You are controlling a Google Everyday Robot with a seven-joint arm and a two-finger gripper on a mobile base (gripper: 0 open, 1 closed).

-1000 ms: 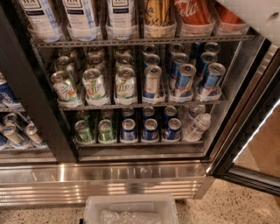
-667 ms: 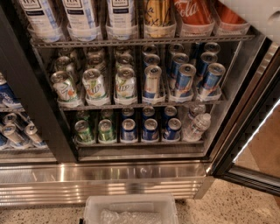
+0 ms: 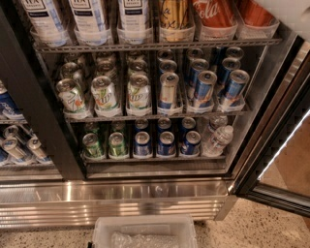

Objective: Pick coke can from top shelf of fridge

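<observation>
Red-orange aluminium with white script marks the coke can (image 3: pixel 213 10), upright in a clear cup holder (image 3: pixel 218 33) on the top shelf (image 3: pixel 155 46) of the fridge (image 3: pixel 43 121), between 12 and 1 o'clock in the view, its top cut off by the frame edge. A second coke can (image 3: pixel 253 12) stands just beside it at its 3 o'clock, in the row's last holder. A gold can (image 3: pixel 175 14) is at its 9 o'clock, with white tea cans (image 3: pixel 89 14) further along. The gripper (image 3: pixel 294 8) shows only as a white rounded mass in the 1 o'clock corner, in front of the shelf's end and overlapping the second coke can. Whether it is wide, narrow or holding anything cannot be told. The scripted coke can lies at the gripper's 9 o'clock, apart from it, with the second can between. Lower racks hold 7up cans (image 3: pixel 104 92), blue cans (image 3: pixel 203 87) and water bottles (image 3: pixel 218 140). The glass door (image 3: pixel 286 160) stands open at 3 to 4 o'clock. A clear bin (image 3: pixel 145 227) sits at 6 o'clock, before the ribbed steel base panel (image 3: pixel 116 201).
</observation>
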